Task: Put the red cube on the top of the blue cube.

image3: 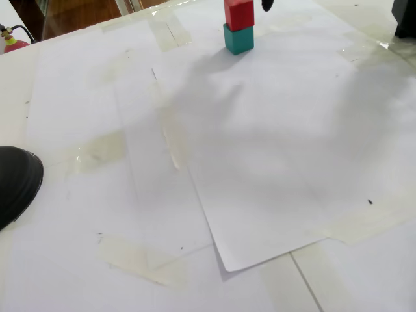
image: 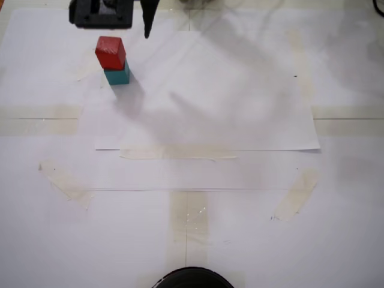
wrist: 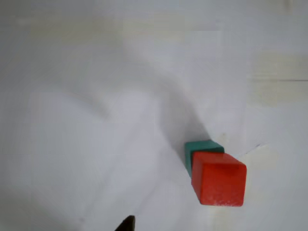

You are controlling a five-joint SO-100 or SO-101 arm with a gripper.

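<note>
One red cube is sitting on top of one blue cube, turned slightly askew, and the stack of two is standing on white paper sheets taped to the table at the upper left of a fixed view, with the same pair showing at the lower right of the wrist view. Just to the right of the stack, one dark fingertip of the gripper is hanging clear of both cubes and holding nothing; its jaw opening cannot be determined.
</note>
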